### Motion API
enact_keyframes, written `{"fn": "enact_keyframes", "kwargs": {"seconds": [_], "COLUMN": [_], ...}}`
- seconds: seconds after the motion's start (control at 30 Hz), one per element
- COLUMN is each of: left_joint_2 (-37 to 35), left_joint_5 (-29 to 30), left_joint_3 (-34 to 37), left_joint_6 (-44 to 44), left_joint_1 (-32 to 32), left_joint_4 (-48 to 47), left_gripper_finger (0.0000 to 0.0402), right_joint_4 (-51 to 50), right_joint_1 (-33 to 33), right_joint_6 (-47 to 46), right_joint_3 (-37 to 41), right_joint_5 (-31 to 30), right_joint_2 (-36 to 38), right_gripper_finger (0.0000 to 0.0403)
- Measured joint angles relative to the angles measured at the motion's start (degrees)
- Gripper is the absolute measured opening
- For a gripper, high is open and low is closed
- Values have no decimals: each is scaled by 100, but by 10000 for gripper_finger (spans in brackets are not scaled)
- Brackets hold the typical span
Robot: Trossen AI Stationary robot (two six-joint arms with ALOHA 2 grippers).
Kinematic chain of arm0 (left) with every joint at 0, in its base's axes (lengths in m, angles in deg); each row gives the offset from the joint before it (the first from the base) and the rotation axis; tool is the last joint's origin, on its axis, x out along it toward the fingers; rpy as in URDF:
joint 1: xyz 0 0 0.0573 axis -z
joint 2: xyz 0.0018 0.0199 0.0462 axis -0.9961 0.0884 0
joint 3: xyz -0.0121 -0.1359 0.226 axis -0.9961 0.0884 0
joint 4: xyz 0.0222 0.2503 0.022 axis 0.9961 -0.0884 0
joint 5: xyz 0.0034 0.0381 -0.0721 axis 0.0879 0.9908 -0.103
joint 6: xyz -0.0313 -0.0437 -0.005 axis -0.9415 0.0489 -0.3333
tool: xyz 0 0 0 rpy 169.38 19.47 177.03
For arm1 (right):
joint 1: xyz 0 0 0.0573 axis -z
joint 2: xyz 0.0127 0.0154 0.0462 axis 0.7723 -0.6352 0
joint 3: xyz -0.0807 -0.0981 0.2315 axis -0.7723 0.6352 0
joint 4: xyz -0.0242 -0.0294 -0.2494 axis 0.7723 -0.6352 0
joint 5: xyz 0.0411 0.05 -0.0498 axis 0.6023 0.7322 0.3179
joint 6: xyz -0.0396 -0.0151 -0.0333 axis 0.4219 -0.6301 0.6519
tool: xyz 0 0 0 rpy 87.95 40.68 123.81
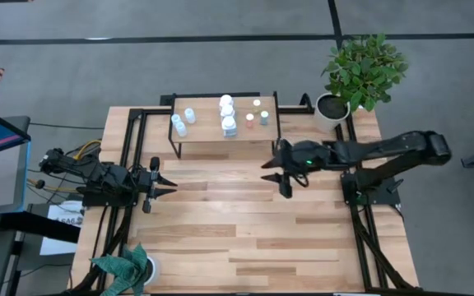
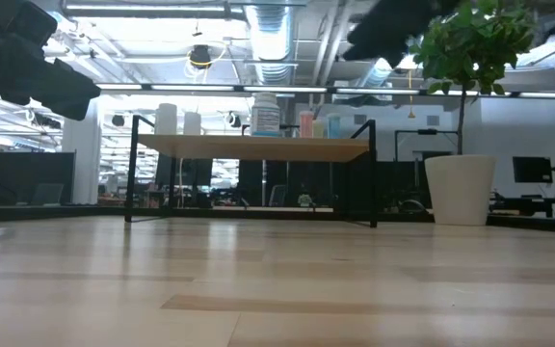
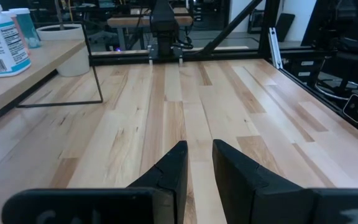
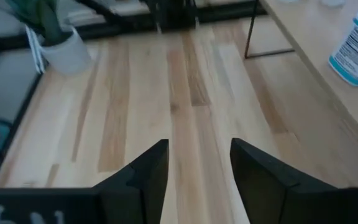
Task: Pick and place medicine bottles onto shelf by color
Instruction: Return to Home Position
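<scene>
The light-wood shelf (image 1: 225,131) stands on black legs at the table's far middle; it also shows in the low view (image 2: 253,146). Several medicine bottles stand on it: bluish ones at the left (image 1: 179,125), larger white ones in the middle (image 1: 230,125), a reddish one (image 1: 250,119) and a greenish one (image 1: 263,117) at the right. My right gripper (image 1: 276,174) is open and empty just near of the shelf's right end. My left gripper (image 1: 166,184) is open by a narrow gap and empty, at the table's left, near of the shelf's left end.
A white pot with a leafy plant (image 1: 336,107) stands at the table's far right corner, right of the shelf. Another potted plant (image 1: 130,267) stands at the near left corner. Bare plank tabletop (image 1: 253,238) lies between the arms and the near edge.
</scene>
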Motion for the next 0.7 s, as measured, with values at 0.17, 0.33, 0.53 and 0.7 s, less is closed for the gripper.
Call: {"fn": "enact_keyframes", "kwargs": {"seconds": [0.17, 0.33, 0.53, 0.7], "left_joint_2": [0, 0, 0, 0], "left_joint_5": [0, 0, 0, 0], "left_joint_3": [1, 1, 1, 0], "left_joint_6": [0, 0, -1, -2], "left_joint_1": [0, 1, 0, -1], "left_joint_4": [0, 0, 0, 0], "left_gripper_finger": [64, 64, 64, 64], "right_joint_4": [2332, 4690, 5691, 5591], "right_joint_1": [-170, -213, -74, -22], "right_joint_6": [-91, 214, 230, 236], "right_joint_3": [1952, 3580, 4744, 5202], "right_joint_5": [-32, -45, -55, -56], "right_joint_2": [1008, 1686, 2495, 3248], "right_gripper_finger": [192, 194, 188, 180]}}
